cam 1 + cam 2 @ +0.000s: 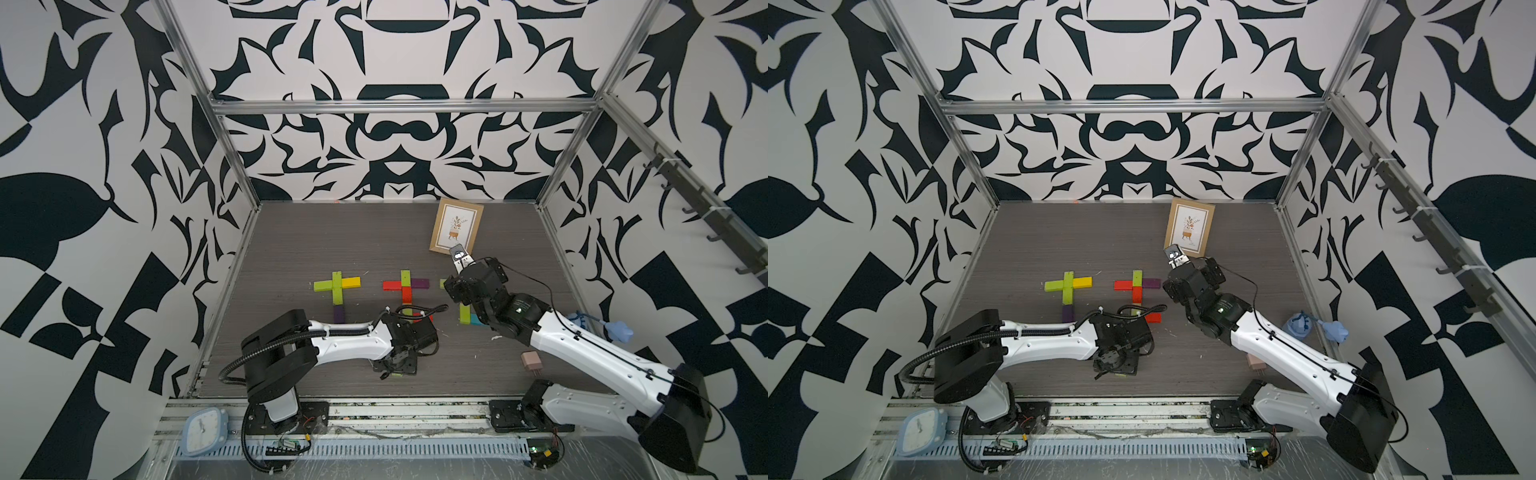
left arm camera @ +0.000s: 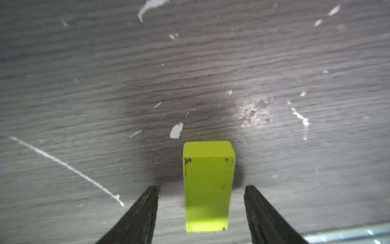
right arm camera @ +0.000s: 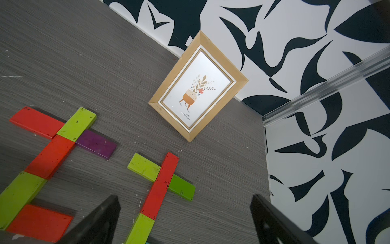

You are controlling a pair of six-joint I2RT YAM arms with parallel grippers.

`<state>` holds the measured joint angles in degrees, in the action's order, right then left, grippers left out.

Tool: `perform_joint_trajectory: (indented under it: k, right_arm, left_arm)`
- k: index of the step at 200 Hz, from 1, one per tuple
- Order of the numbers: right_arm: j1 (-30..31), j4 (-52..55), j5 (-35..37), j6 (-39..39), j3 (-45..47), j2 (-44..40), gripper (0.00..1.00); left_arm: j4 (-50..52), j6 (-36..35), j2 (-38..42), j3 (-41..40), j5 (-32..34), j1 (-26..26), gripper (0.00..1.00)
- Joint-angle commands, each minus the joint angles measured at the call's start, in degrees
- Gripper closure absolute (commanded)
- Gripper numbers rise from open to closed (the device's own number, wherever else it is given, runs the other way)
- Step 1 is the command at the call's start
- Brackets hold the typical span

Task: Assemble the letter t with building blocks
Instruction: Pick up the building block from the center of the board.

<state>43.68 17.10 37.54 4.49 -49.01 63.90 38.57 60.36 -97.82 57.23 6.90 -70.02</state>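
The left tool hung unclenched astride a lime green block near the front edge of the surface. The block looked light, rigid and slick-painted, probably best pinched across its narrow sides.

A robotics lab cell: aluminium frame, black-and-white patterned walls, two arms bolted to a slotted rail, loose cables and bare circuit boards.
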Motion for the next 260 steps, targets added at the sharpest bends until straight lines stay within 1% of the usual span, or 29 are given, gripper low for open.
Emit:
perform_joint_trajectory:
  k: [1, 15, 43, 100, 116, 127, 143, 155, 164, 191, 216, 238, 243, 260]
  right_arm:
    - [-0.1, -0.4, 1.5, -0.7, 0.0, -1.1, 0.0]
    - [0.0, -0.5, 1.5, -0.8, 0.1, -1.1, 0.0]
    - [-0.1, -0.8, 1.5, -0.8, 0.3, -1.0, 0.0]
    - [-0.1, -0.9, 1.4, -0.8, 0.3, -0.3, 0.0]
    - [-0.1, -0.9, 1.4, -0.8, 0.3, -0.1, 0.0]
    - [-0.1, -0.9, 1.3, -0.8, 0.2, 0.0, 0.0]
    - [-0.1, -0.8, 1.3, -0.8, 0.2, 0.0, 0.0]
    - [-0.1, -0.6, 1.2, -0.7, 0.0, -0.1, 0.0]
    - [-0.1, -0.5, 1.2, -0.6, 0.0, 0.0, 0.0]
    - [-0.1, -0.4, 1.5, -0.6, 0.0, -0.1, 0.0]
    - [-0.1, -0.7, 1.4, -0.7, 0.3, -0.1, 0.0]
    - [-0.1, -0.5, 1.8, -0.6, 0.1, 0.1, 0.0]
    - [-0.1, -0.4, 1.9, -0.5, 0.0, 0.1, 0.0]
    - [-0.1, -0.4, 2.1, -0.4, 0.1, -0.2, 0.0]
  left_arm:
    - [0.9, 0.4, -1.4, 1.7, 0.3, -0.6, 0.35]
    - [1.0, 0.6, -2.1, 1.7, 0.0, -0.6, 0.4]
    - [1.1, 0.9, -2.5, 1.6, 0.3, -1.1, 0.47]
    - [2.0, 1.7, -2.6, 1.1, 0.9, -1.5, 0.54]
    - [2.7, 1.7, -2.7, 1.5, 1.1, -1.5, 0.59]
    - [3.1, 1.6, -2.9, 1.6, 1.3, -1.5, 0.6]
    - [3.5, 1.0, -3.3, 2.1, 1.4, -1.5, 0.67]
    - [3.7, 0.3, -3.6, 2.5, 1.4, -1.5, 0.69]
    - [3.8, -0.3, -3.8, 2.9, 1.5, -1.5, 0.76]
    - [6.8, -3.7, -3.4, 4.7, 3.8, -1.5, 0.93]
    - [10.6, -8.5, -0.6, 6.0, 7.2, -1.2, 0.93]
    - [11.1, -12.9, 3.5, 5.5, 8.8, 0.3, 0.98]
    - [11.2, -14.4, 4.5, 5.4, 9.0, 0.8, 1.0]
    - [11.1, -20.8, 7.8, 5.4, 8.2, 3.0, 1.0]
